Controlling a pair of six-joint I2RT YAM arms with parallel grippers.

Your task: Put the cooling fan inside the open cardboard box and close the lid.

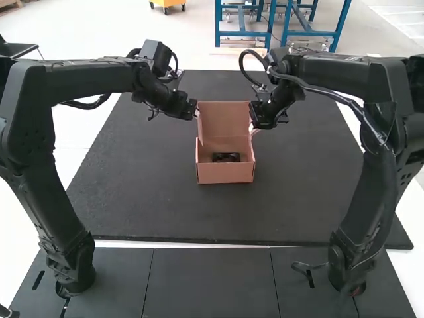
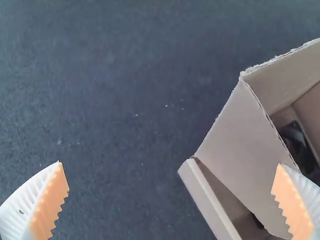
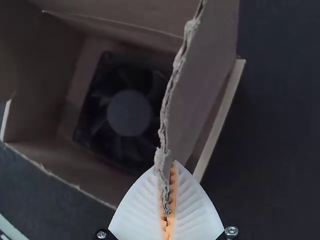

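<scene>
A brown cardboard box (image 1: 225, 169) stands in the middle of the black mat with its lid (image 1: 224, 119) upright at the back. The black cooling fan (image 1: 225, 157) lies flat inside on the box floor, and the right wrist view looks down on the fan (image 3: 125, 115). My right gripper (image 1: 257, 120) is at the lid's right edge, and in its own view the gripper (image 3: 167, 212) is shut on the edge of the lid's side flap (image 3: 205, 75). My left gripper (image 1: 192, 109) is open at the lid's upper left corner. One of its fingertips (image 2: 290, 205) is over the box (image 2: 250, 135), the other out over the mat.
The black rubber mat (image 1: 132, 185) covers most of the table, with bare mat on all sides of the box. Both arm bases stand at the near edge on dark panels (image 1: 212, 278).
</scene>
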